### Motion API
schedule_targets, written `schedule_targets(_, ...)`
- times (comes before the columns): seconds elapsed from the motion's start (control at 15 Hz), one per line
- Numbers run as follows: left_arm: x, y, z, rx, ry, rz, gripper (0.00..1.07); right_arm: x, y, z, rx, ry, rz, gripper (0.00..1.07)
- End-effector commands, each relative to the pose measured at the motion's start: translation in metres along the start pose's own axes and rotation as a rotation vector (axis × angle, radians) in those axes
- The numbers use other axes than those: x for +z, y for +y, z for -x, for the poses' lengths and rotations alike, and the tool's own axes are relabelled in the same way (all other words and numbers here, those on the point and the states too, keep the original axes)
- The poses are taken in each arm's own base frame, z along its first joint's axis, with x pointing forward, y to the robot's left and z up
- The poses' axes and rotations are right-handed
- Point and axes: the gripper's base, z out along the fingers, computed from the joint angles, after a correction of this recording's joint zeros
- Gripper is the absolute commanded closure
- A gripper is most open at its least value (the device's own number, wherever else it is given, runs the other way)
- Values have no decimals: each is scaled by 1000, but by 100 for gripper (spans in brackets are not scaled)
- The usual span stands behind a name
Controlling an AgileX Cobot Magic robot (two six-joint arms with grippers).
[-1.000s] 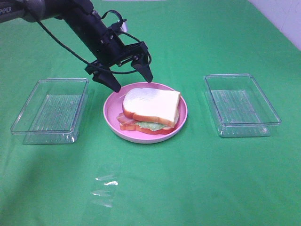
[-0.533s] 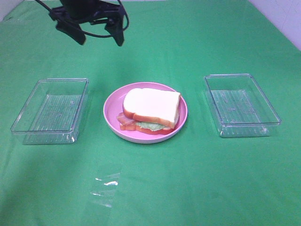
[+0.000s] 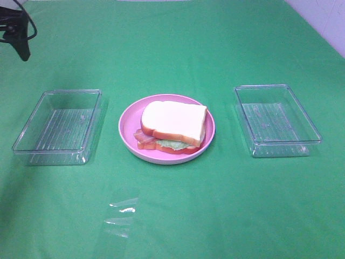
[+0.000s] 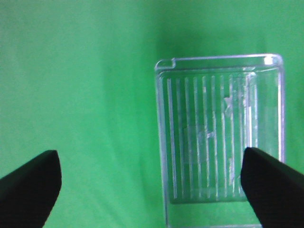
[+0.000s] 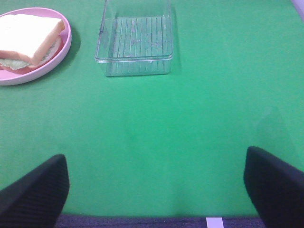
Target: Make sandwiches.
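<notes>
Both gripper (image 4: 149, 183) jaws wide, empty

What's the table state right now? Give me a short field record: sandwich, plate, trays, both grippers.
sandwich: assembled stack, bread on top, lettuce and bacon showing at the edge, lying on the plate
plate: round pink plate, centre of the green cloth
left tray: clear, nothing inside
right tray: clear, nothing inside
left gripper: open, holding nothing, over the left tray
right gripper: open, holding nothing, above bare cloth
</notes>
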Motion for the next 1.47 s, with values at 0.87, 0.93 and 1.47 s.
schedule_targets(0.87,-99,4,-357,69,-371,-34,12,-3,0,-3,3,-32,0,12)
schedule_targets(0.93,-106,4,-370,73,-441,-31,12,-3,0,-3,3,-32,0,12)
schedule_targets(1.47,-129,-3,-427,81,-839,-115,13,-3,0,-3,2,-31,-1,12)
